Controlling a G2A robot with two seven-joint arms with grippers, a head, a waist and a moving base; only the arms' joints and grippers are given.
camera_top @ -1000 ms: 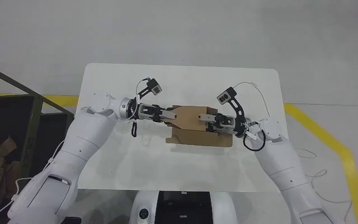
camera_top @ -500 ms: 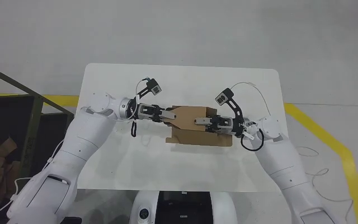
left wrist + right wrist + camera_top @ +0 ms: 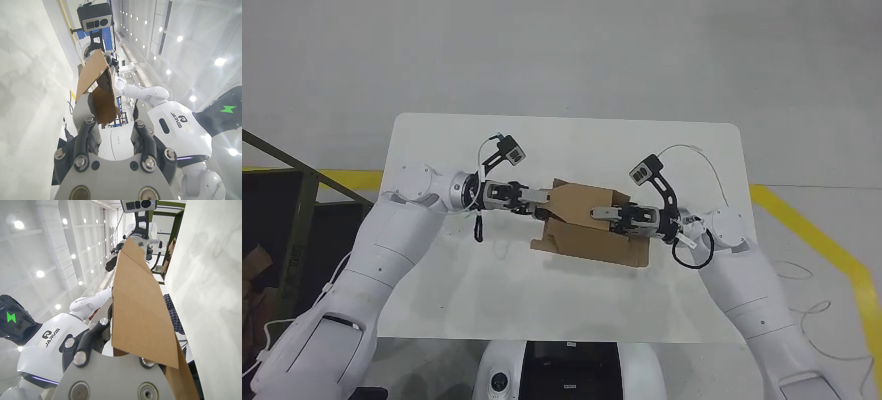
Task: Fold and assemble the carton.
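left hand (image 3: 109, 106): open, 2 fingers (image 3: 83, 111) spread wide. The pale pad of 1 sits against the left end of the carton (image 3: 587, 232). The other is clear of it, so nothing is clamped. From above, this hand meets the carton at its far-left corner, with the arm coming in from the left.

right hand (image 3: 604, 213): over the carton's top face, right of centre, with the arm coming in from the right. In its wrist view a brown panel lies across most of the hand. It is gripping the carton.

carton: plain brown cardboard, part opened, not squared up. The end toward the left hand gapes and shows the darker inner face. It sits between the 2 hands at about the middle of the tabletop (image 3: 442, 290), slightly skewed to the tabletop edges. Can't tell if its underside touches the surface.

around: white tabletop on a grey floor (image 3: 562, 60). A yellow line (image 3: 802, 215) runs on the floor to the right. A green frame (image 3: 282, 180) stands left of the tabletop, with cardboard scraps (image 3: 254, 262) inside it.
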